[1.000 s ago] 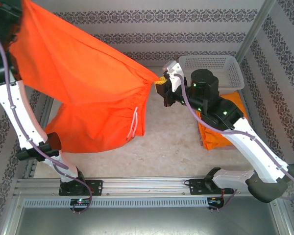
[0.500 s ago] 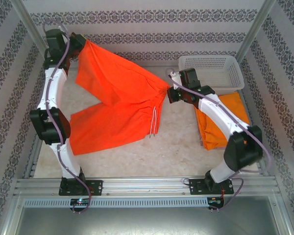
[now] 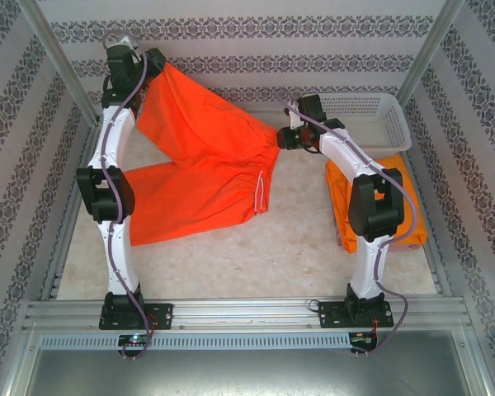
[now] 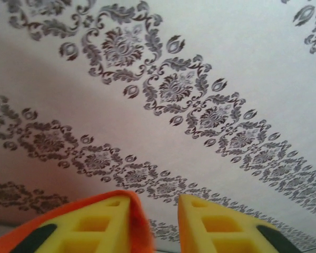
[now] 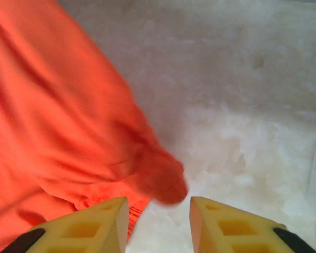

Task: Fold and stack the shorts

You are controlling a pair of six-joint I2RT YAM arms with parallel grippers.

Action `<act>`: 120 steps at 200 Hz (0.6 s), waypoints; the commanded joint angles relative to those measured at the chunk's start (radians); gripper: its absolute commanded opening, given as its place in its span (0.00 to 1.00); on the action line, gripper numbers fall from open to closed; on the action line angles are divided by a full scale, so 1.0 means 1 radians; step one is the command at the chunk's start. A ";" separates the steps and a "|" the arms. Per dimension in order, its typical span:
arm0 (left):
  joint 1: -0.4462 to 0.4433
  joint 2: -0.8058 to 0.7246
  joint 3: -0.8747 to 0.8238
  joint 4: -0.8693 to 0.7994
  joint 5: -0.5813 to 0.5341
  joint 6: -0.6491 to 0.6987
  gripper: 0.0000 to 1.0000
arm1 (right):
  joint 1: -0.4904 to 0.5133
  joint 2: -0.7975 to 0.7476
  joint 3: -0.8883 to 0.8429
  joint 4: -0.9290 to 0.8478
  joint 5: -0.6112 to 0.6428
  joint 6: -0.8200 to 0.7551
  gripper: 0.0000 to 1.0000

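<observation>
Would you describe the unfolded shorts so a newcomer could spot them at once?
On the pale table, look left of centre. The orange shorts lie spread open, legs splayed; unlike the folded orange stack beside the white basket, they show white drawstrings.

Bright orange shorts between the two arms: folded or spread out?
Spread, not folded: the bright orange cloth shorts lie open, both legs splayed apart, one leg raised at the left pincer.

I can read no writing, label, brand or number on anything here. The wallpaper [image 4: 174, 89] carries grey floral ornament in bands, with no letters among it.
</observation>
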 commanded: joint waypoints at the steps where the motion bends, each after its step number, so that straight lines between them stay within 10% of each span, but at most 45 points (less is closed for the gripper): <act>1: 0.009 0.007 0.083 -0.069 -0.003 0.019 0.53 | -0.010 -0.041 0.080 -0.026 0.020 0.073 0.50; 53: 0.008 -0.320 -0.258 -0.060 -0.025 0.068 0.93 | 0.066 -0.329 -0.205 0.067 -0.105 0.224 0.67; 120: 0.009 -0.993 -1.164 -0.022 -0.115 0.040 1.00 | 0.334 -0.387 -0.483 0.226 -0.200 0.401 0.88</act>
